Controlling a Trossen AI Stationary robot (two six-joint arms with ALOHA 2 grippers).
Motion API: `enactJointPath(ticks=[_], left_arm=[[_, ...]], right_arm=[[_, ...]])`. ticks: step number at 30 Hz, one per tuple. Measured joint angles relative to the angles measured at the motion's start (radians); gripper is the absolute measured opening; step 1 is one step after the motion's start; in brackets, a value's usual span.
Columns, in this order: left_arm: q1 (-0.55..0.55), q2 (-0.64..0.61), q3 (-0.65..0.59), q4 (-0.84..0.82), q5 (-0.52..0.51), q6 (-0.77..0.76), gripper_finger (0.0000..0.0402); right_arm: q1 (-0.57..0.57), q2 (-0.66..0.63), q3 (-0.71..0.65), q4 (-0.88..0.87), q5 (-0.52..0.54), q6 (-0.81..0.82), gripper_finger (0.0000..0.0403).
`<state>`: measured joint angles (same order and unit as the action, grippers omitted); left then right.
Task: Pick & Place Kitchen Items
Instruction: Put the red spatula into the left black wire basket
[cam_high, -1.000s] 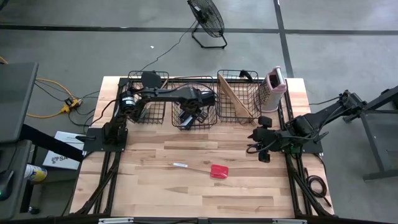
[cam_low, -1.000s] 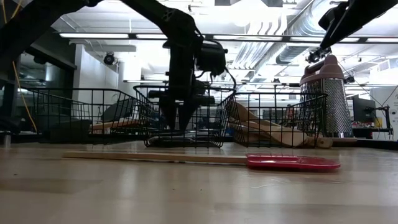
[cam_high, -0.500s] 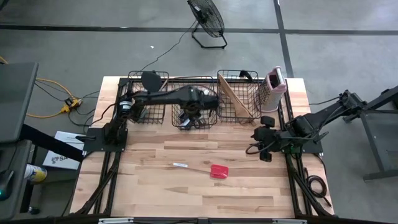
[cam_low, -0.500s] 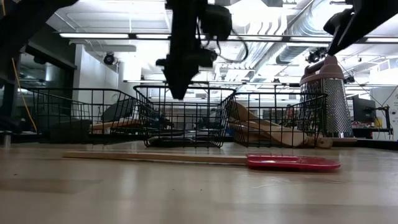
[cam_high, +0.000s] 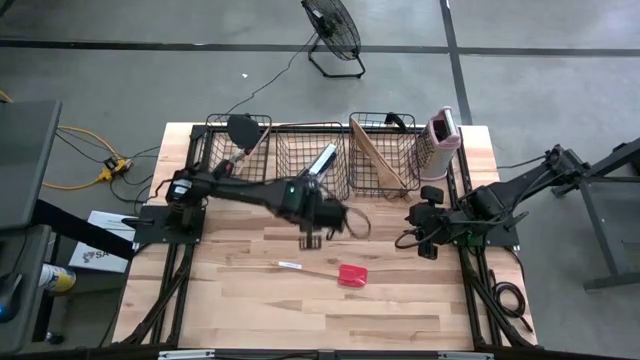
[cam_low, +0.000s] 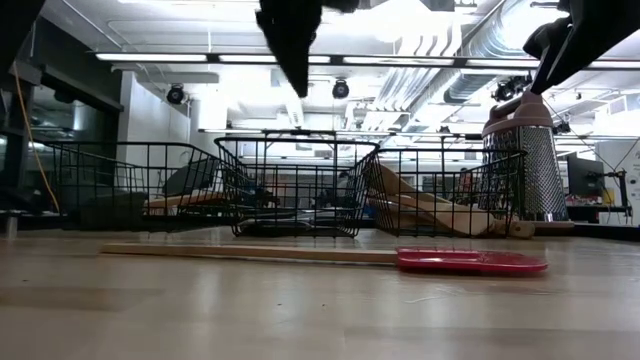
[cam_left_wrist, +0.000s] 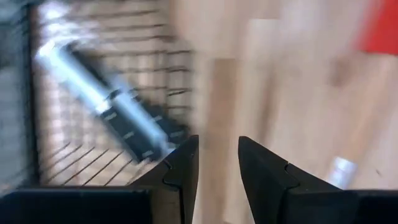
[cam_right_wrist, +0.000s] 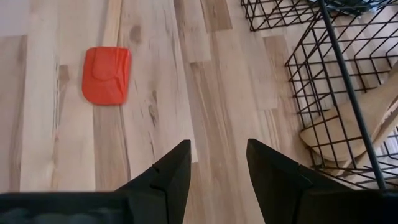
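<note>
Red-headed spatula (cam_high: 343, 273) on table; left end effector (cam_high: 311, 239) above, slightly parted, empty.

The left wrist view is smeared by motion; the red-headed spatula (cam_left_wrist: 380, 28) is cut off at upper right.
</note>
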<state>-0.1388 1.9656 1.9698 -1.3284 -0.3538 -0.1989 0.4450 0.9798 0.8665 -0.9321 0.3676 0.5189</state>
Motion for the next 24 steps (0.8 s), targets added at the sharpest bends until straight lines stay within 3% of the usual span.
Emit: enactJointPath(ticks=[6,12,21,24], left_arm=[[-0.058,0.001,-0.074,0.176,0.132,0.071,0.0108],[-0.096,0.0,-0.185,0.31,0.156,0.063,0.0118],[-0.123,0.001,-0.343,0.534,0.252,0.033,0.0227],[-0.133,0.001,-0.368,0.552,0.262,0.008,0.0247]], right_arm=[[0.0,0.0,0.0,-0.005,0.0,0.006,0.0149],[0.0,0.0,0.0,-0.005,-0.003,0.008,0.0149],[0.0,0.0,0.0,-0.005,-0.002,0.008,0.0149],[0.0,0.0,0.0,-0.005,-0.001,0.008,0.0149]])
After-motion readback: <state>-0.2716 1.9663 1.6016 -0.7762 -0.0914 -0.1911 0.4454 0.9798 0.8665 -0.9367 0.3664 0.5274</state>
